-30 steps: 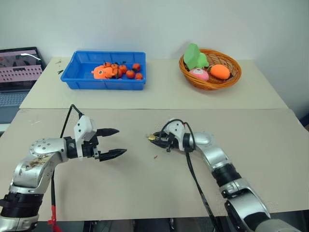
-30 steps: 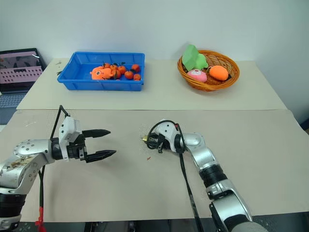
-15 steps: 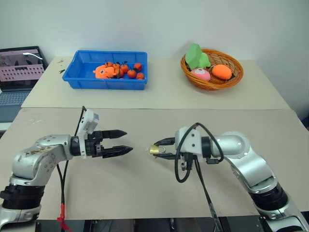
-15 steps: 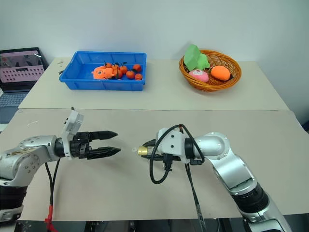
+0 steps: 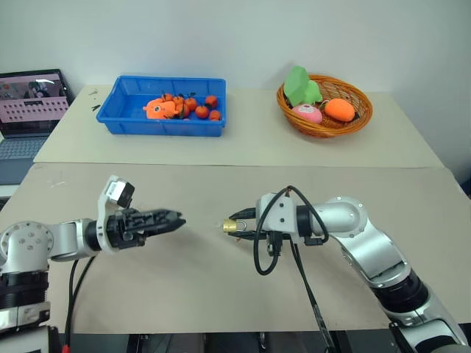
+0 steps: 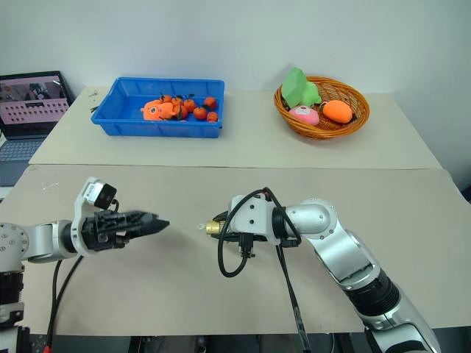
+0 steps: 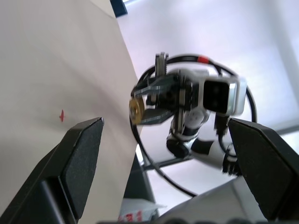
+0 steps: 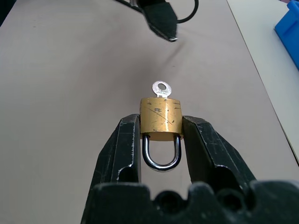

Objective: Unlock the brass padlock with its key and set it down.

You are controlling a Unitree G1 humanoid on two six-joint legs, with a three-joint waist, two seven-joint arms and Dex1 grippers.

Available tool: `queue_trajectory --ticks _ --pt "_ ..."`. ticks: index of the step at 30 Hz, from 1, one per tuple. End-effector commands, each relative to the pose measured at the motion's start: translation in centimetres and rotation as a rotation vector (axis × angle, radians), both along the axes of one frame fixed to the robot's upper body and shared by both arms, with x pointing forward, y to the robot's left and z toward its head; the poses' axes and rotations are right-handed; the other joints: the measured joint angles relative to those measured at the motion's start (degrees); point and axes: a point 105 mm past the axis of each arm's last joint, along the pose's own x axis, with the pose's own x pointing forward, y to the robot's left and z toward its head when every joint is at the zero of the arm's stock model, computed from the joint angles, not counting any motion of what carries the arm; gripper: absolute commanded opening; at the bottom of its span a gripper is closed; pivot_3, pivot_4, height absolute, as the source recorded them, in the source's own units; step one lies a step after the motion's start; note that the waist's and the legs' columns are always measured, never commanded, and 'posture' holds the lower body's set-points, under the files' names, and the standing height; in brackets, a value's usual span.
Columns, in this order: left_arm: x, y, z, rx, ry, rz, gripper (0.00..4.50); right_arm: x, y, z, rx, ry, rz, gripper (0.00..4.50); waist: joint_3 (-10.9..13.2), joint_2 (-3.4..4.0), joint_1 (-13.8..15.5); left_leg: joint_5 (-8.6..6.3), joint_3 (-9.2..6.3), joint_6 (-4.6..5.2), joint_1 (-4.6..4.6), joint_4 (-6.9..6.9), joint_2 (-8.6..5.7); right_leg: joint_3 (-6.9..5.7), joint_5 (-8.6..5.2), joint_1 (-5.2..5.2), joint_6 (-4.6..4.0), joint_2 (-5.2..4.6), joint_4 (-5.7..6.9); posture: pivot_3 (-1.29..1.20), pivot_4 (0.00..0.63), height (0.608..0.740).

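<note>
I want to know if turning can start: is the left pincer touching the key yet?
Apart. In the right wrist view the left pincer hovers beyond the key sticking out of the brass padlock, with bare table showing between them.

One padlock (image 8: 161, 119) (one key (image 8: 161, 88)), two tools

Silver arms, black cables looped at wrists; white camera blocks; black toothed fingers on left hand (image 5: 168, 219) and right hand (image 8: 161, 154).

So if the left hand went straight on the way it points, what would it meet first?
Probably the key sticking out of the padlock, which the right hand holds facing the left hand; depth alignment is uncertain.
</note>
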Motion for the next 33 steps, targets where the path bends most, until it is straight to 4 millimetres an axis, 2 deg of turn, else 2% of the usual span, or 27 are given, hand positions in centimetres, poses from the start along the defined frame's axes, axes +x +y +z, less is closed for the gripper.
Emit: queue_trajectory --ticks 1,12,19,23,28,33 --pt "0.1 0.0 0.1 -0.054 0.025 0.012 4.50 -0.3 0.3 1.4 0.027 -0.066 0.024 0.93 0.00 0.00 -0.05 0.00 -0.04 0.00 0.00 0.00 -0.01 0.00 0.00 0.00 0.00 -0.02 0.00 0.00 0.150 0.740" --pt "-1.0 -1.7 0.5 -0.064 -0.011 -0.031 4.50 -0.2 0.4 1.2 0.032 -0.059 0.023 0.93 0.00 0.00 -0.06 0.00 -0.30 -0.01 0.01 -0.01 -0.03 0.01 0.01 0.01 -0.02 -0.04 0.03 0.00 0.150 0.740" --pt "0.4 -2.5 1.0 -0.079 -0.037 0.002 4.50 -0.2 0.3 1.4 0.033 -0.061 0.020 0.93 0.00 -0.01 0.18 0.00 -0.32 -0.01 0.01 0.00 -0.05 -0.01 0.02 0.03 -0.03 -0.05 0.02 0.00 0.150 0.740" --pt "0.8 -3.1 0.6 -0.078 -0.022 0.011 4.50 -0.1 0.3 1.3 0.026 -0.064 0.017 0.93 0.00 -0.01 0.17 0.00 -0.32 -0.01 0.00 0.00 -0.08 -0.01 0.02 0.03 -0.03 -0.07 0.01 0.00 0.150 0.740" --pt "-0.5 -4.3 0.2 -0.056 -0.011 -0.089 4.50 0.0 0.2 1.3 0.026 -0.068 0.006 0.93 0.00 -0.01 0.13 0.00 -0.32 -0.01 0.00 0.00 -0.08 -0.01 0.01 0.02 -0.02 -0.07 0.01 0.00 0.150 0.740" --pt "-1.1 -4.3 -0.1 -0.039 0.012 -0.125 4.50 0.1 0.1 1.4 0.030 -0.074 -0.006 0.93 0.00 -0.01 0.03 0.00 -0.32 -0.01 0.00 -0.01 -0.08 -0.01 0.01 0.02 -0.03 -0.05 0.01 0.00 0.150 0.740"
